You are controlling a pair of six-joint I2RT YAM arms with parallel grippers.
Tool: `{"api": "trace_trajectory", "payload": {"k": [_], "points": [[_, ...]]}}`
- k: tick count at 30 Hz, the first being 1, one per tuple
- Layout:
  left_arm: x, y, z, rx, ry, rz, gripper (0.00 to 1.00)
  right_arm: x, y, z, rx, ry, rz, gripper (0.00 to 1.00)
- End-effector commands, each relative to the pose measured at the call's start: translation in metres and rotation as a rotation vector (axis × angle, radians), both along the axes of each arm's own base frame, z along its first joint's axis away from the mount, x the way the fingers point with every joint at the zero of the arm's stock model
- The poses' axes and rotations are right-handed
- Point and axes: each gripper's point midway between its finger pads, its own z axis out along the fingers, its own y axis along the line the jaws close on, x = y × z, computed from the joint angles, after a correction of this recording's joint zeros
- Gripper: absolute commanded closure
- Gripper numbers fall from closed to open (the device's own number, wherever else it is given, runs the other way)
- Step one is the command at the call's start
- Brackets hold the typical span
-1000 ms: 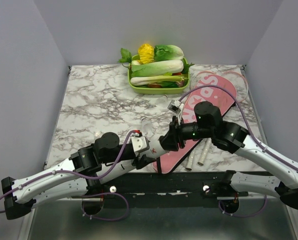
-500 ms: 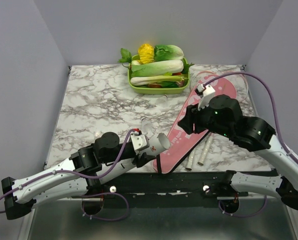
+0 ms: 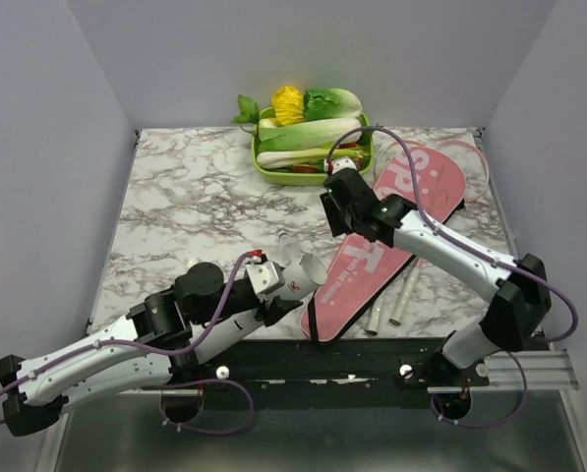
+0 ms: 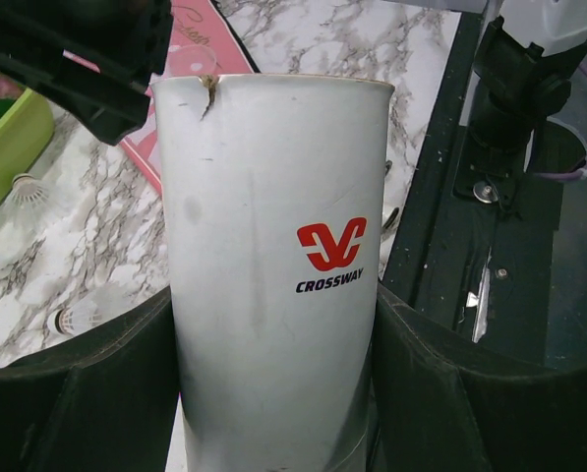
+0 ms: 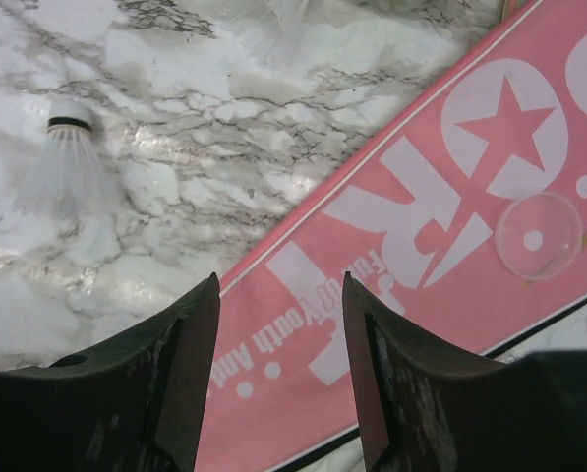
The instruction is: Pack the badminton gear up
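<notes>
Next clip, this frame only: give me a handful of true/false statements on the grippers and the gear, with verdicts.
1. The left gripper is shut on the white tube. True.
2. The right gripper grips the pink cover bag. False: it is open above the bag's edge, holding nothing.
3. The tube bears a red logo and the word CROSSWAY. True.
4. The green tray sits by the arm bases. False: it is at the far edge.
5. A shuttlecock lies on the marble table. True.

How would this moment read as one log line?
left gripper: shut on white tube | right gripper: open above pink cover bag
</notes>
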Motion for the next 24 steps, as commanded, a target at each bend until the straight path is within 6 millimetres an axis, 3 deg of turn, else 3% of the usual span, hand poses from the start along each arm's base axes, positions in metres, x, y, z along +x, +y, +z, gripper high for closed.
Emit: {"api": "trace_trajectory", "payload": {"k": [1, 3, 8, 10, 18, 24], "points": [[0.004, 0.008, 0.004, -0.039, 0.021, 0.06, 1.0, 0.048, 0.019, -0.017, -0.016, -0.054, 0.013, 0.39], [0.004, 0.01, 0.007, -0.047, 0.014, 0.059, 1.0, 0.063, 0.025, -0.039, -0.076, -0.045, 0.021, 0.39], [0.004, 0.012, 0.009, -0.056, 0.005, 0.066, 1.0, 0.093, 0.043, -0.054, -0.118, -0.067, 0.047, 0.39], [0.004, 0.012, 0.009, -0.058, 0.004, 0.067, 1.0, 0.103, 0.044, -0.067, -0.147, -0.06, 0.039, 0.39], [0.004, 0.01, 0.007, -0.053, 0.007, 0.061, 1.0, 0.139, 0.038, -0.08, -0.239, -0.116, 0.009, 0.4], [0.004, 0.009, 0.004, -0.043, 0.011, 0.058, 1.0, 0.152, 0.033, -0.095, -0.263, -0.1, -0.008, 0.46]]}}
